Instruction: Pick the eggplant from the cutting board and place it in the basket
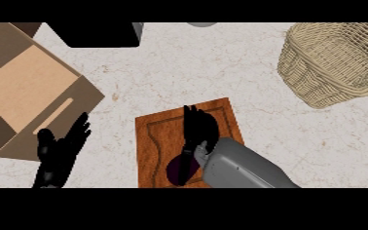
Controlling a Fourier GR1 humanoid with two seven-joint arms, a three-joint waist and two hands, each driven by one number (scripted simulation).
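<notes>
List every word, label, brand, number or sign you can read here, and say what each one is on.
None: no readable text, number or sign shows anywhere in the head view.
The cardboard box, the basket, the cutting board, the eggplant and the dark object at the top are all unmarked.

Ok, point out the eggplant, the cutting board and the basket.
Dark purple eggplant [174,171], head view: rounded end beside the wrist.
Brown wooden cutting board [156,136], head view: bare left part.
Tan woven wicker basket [316,85], head view: outer wall.
</notes>
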